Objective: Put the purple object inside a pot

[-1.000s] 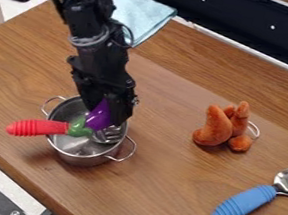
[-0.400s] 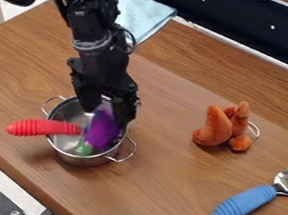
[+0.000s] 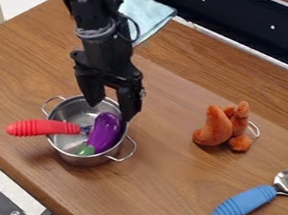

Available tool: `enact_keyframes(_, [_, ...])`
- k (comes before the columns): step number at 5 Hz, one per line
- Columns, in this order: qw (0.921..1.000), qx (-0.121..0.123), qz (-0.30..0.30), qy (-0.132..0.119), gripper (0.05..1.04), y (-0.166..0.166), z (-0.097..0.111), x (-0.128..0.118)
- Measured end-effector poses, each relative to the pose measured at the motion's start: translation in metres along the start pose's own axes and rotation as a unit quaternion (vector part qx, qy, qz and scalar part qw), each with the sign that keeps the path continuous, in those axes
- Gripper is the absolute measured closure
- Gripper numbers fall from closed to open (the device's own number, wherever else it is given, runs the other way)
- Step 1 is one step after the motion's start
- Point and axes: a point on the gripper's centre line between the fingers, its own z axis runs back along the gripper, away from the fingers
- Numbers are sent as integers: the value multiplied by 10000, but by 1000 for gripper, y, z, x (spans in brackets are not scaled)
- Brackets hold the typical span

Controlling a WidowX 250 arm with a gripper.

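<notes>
Just above the far rim of the metal pot, my black gripper (image 3: pixel 110 111) hangs open, its two fingers spread apart with nothing between them. The purple eggplant (image 3: pixel 105 131) with a green stem end lies inside the pot (image 3: pixel 72 159), toward its right side, stem pointing to the near edge. A red-handled utensil (image 3: pixel 44 128) rests in the pot as well, its handle sticking out over the left rim; part of its head is hidden by the eggplant.
An orange plush toy (image 3: pixel 217 127) sits on the wooden table (image 3: pixel 163 183) right of the pot. A blue-handled spoon (image 3: pixel 245 205) lies near the right edge. At the back is a light blue cloth (image 3: pixel 138 13).
The gripper has opened and let go of the eggplant, which dropped from between its fingers to lie in the pot. The gripper stayed at about the same height.
</notes>
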Motion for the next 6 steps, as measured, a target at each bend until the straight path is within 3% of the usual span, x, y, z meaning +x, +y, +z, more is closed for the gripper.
enact_keyframes(1, [9998,-113,126,-68,88,-1,10,10])
enact_keyframes(2, [9966,-144,583,-563,88,-7,21,37])
enact_keyframes(3, [9941,-215,777,-719,88,-16,14,64])
enact_keyframes(4, [9944,-290,692,-744,88,-38,9,76])
enact_keyframes(5, [9961,-364,608,-520,88,-74,5,72])
enact_keyframes(6, [9979,-257,463,-371,88,-108,0,62])
